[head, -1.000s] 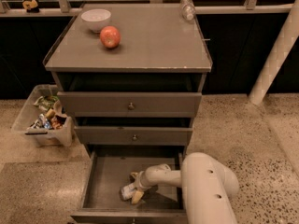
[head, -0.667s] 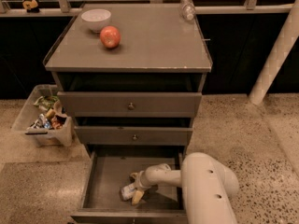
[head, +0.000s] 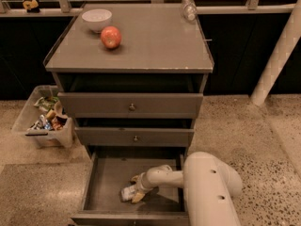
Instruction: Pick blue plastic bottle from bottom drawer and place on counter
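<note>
The counter [head: 155,48] filled the upper middle of the frame, a flat, smooth grey metal top with a thin raised rim. On it, toward the upper left, stood a round white bowl [head: 97,19], with a red apple [head: 111,36] just beside it and nearer the camera. A clear ribbed bottle [head: 189,7] lay at the counter's far right corner. Around the cabinet ran a speckled stone floor [head: 244,126]. A clear plastic bin [head: 43,134] of crumpled wrappers sat at the left edge, and a white pillar [head: 278,55] slanted down the right edge. Dark panels closed off the background.

Below the counter came two grey drawers [head: 129,105] with small round knobs, then the bottom drawer [head: 106,173], pulled open at the bottom of the frame, shallow and wide, its grey floor bare on the left. The white, rounded robot arm [head: 207,187] reached in from the lower right. The gripper [head: 136,188] was low inside the drawer, right of its middle. The blue plastic bottle [head: 126,193] lay on its side on the drawer floor, right against the gripper's left side. Whether the gripper was grasping it or had released it could not be told.

Compared with a second before, nothing had visibly shifted: arm, gripper and bottle kept the same places.
</note>
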You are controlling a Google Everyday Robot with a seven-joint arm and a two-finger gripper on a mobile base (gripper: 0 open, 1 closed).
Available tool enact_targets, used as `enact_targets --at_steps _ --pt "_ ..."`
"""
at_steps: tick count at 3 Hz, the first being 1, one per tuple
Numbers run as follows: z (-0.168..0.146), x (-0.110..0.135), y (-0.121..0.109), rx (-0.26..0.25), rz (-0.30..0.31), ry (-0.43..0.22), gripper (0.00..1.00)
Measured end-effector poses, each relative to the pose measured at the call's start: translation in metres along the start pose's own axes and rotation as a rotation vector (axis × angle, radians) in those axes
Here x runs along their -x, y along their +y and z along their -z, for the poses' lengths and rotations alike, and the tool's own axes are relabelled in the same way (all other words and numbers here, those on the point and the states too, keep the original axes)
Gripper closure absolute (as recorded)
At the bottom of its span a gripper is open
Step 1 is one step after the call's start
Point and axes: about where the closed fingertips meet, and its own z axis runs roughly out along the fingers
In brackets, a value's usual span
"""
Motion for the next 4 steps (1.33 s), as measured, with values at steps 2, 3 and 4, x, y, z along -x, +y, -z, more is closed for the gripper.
enact_targets --at_steps 2,3,4 --pt "0.057 0.008 -0.027 -0.111 0.152 0.054 1.0" --pt "0.149 -0.02 -0.061 -0.23 0.143 0.074 1.0" --pt "0.238 -0.001 -0.087 -0.36 0.129 0.038 1.0"
